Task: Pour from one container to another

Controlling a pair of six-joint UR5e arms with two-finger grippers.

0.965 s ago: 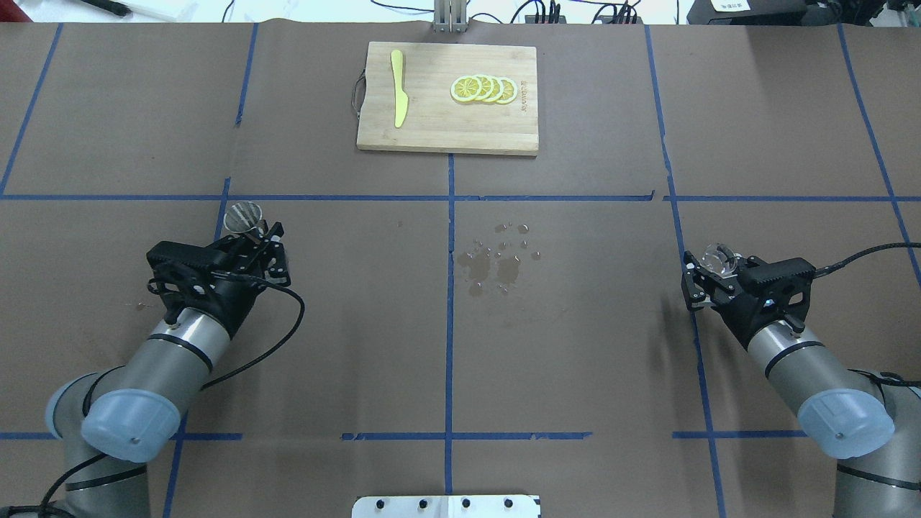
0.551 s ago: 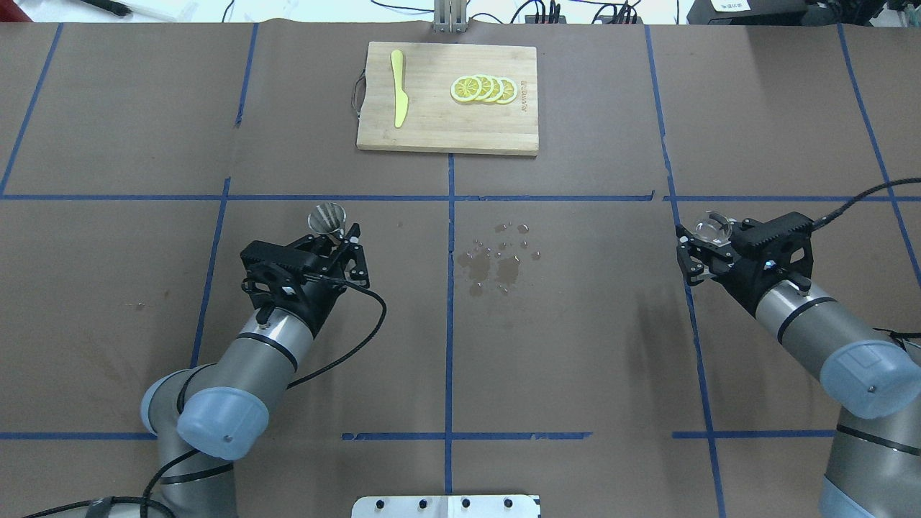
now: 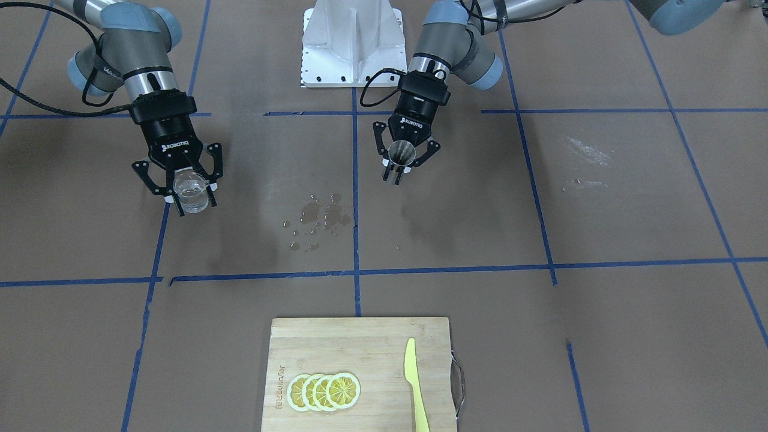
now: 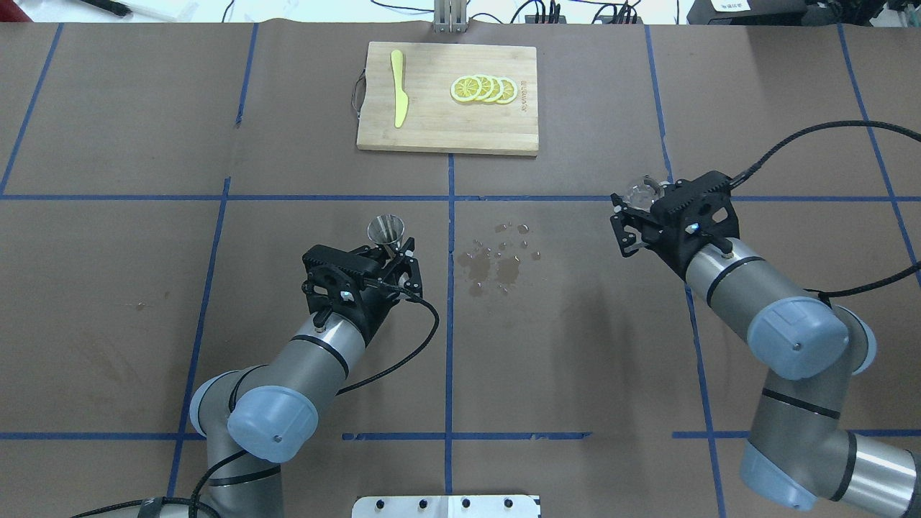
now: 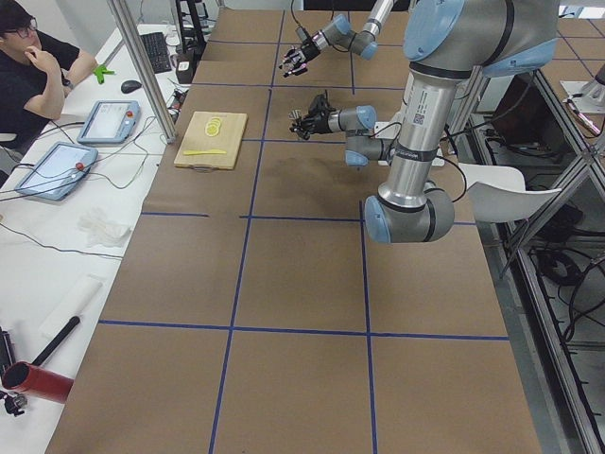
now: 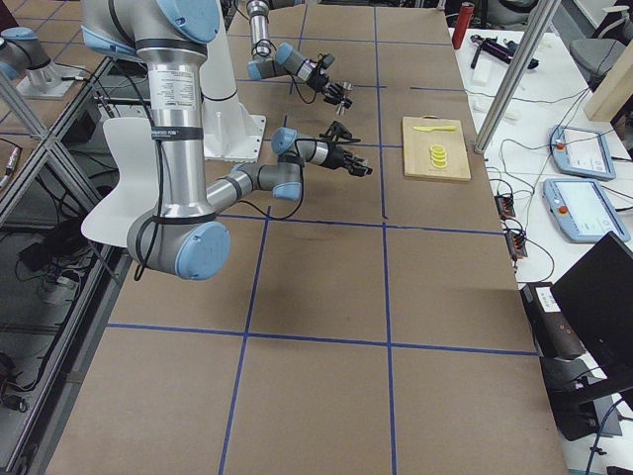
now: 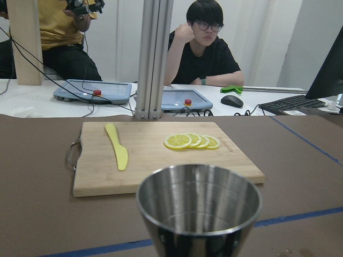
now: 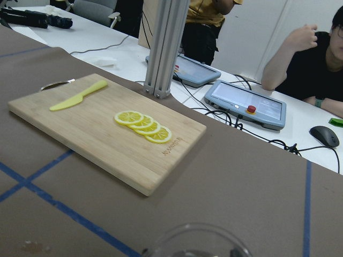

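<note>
The small steel hourglass-shaped jigger [image 4: 386, 230] is held upright above the brown desk [image 4: 575, 324] by the closed left claw [image 4: 393, 255], ready to receive. The short clear glass [image 3: 192, 191], well apart, is clamped level in the right claw [image 3: 194, 203].

1. A robotics lab: two robot arms [image 4: 734, 288] work at a table [image 4: 575, 360] papered brown and gridded with blue tape [image 4: 449, 345].
2. Teach pendants [image 5: 107, 121] and a keyboard [image 5: 155, 52] lie on a white side bench [image 5: 57, 255] beside an aluminium post [image 7: 153, 59]; a person [image 5: 28, 66] sits there.
</note>
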